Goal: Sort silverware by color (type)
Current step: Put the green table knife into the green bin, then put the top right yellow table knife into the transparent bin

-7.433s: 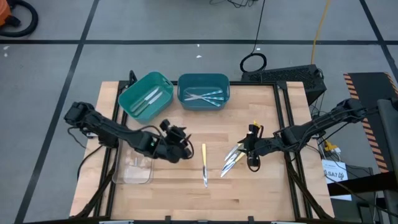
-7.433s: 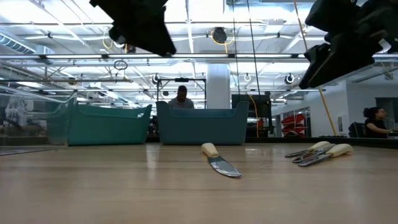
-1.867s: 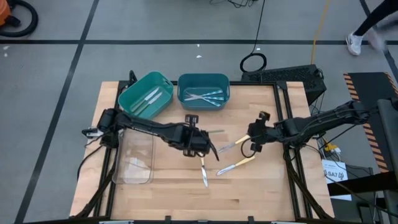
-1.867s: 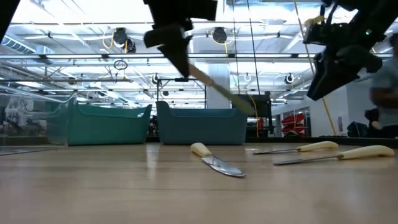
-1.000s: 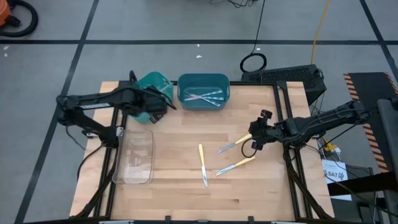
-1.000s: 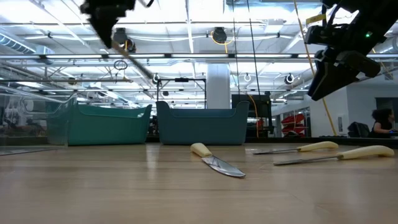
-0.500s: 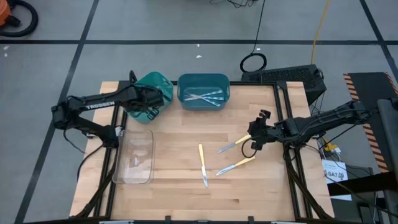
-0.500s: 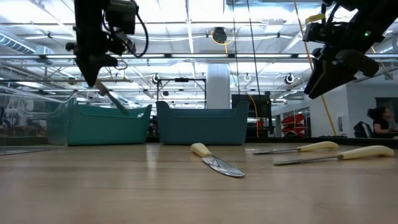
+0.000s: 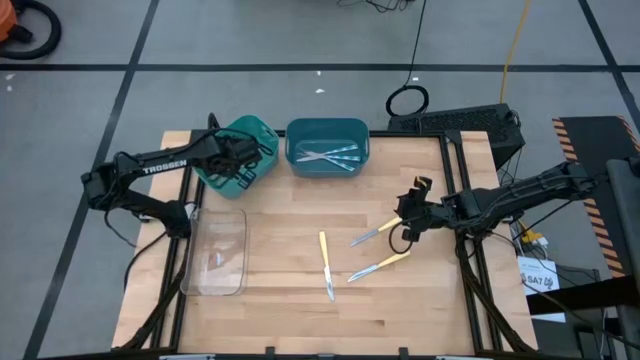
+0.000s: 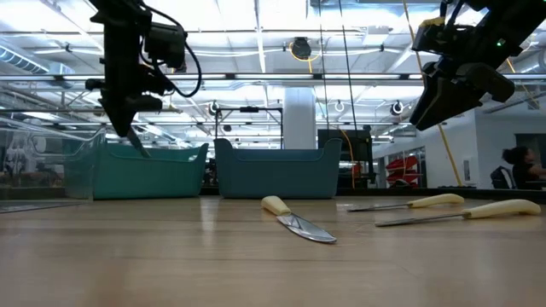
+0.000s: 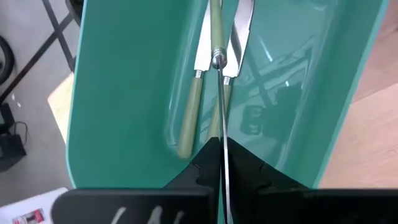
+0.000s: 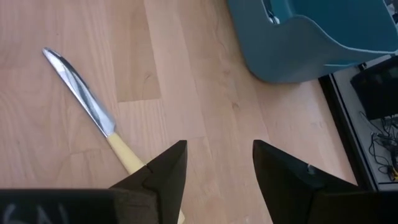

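Observation:
My left gripper (image 9: 242,163) hangs over the green bin (image 9: 258,132) at the far left, shut on a pale-green-handled knife (image 11: 216,37). Two more pale-green knives (image 11: 194,93) lie flat on the bin's floor. Three yellow-handled pieces of silverware lie flat on the wood: one at mid-table (image 9: 326,265) and two to the right (image 9: 375,232), (image 9: 380,265). My right gripper (image 9: 408,215) hovers open above those two, touching nothing; in its wrist view a yellow knife (image 12: 87,106) lies below its fingers. My left gripper pinches the knife's blade (image 11: 223,146) between its two fingers, which lie along the blade. The blade shows edge-on. The fingers point steeply down into the bin. The knife hangs handle-down (image 11: 216,25) below them, above the two knives on the bin floor.
A blue bin (image 9: 327,133) beside the green one holds several light-blue utensils. A clear tray (image 9: 215,255) stands at the near left. Bare wood lies between the tray and the yellow pieces. People show in the room beyond the table.
My left gripper has come down over the green bin and tipped to point steeply down. It has closed on a knife, which now hangs at a slant, its handle down toward the bin.

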`<act>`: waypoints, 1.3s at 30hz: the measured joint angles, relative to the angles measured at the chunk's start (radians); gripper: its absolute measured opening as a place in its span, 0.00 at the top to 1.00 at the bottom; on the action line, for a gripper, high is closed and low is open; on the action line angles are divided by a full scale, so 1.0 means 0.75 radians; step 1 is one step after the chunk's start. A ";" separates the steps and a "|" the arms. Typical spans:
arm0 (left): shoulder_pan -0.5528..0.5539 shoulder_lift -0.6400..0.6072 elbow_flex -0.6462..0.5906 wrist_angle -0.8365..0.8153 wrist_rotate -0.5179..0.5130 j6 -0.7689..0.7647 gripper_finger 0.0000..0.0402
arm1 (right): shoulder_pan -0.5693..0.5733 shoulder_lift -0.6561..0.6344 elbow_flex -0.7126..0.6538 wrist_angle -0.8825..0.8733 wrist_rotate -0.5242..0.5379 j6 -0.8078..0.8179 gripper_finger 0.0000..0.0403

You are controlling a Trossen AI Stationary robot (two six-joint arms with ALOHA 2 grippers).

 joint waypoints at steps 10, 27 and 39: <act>0.001 0.017 -0.001 0.017 0.011 -0.096 0.78 | 0.000 0.000 0.000 0.002 -0.002 0.000 0.56; -0.494 0.017 0.182 0.516 -0.071 -0.073 0.75 | 0.000 0.001 -0.012 0.028 -0.180 -0.016 0.56; -0.853 0.202 0.160 0.845 -0.239 -0.105 0.75 | -0.103 0.001 -0.167 0.197 -0.469 -0.150 0.49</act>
